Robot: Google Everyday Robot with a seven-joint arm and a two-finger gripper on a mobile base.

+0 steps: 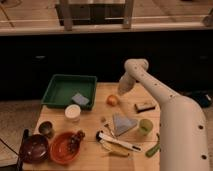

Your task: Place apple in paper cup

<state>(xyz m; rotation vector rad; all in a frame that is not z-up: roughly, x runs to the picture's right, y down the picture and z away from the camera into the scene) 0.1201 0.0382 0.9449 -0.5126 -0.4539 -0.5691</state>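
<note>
Hovering pale gripper (122,91) just beside small round orange-red apple (113,100), open or closed unclear; centring squarely before lifting toward plain white paper cup (72,112).

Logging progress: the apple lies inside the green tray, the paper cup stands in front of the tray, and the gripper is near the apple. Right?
No. The camera view shows the apple on the table beside the green tray, not inside it. The paper cup does stand in front of the tray, and the gripper is near the apple.
</note>
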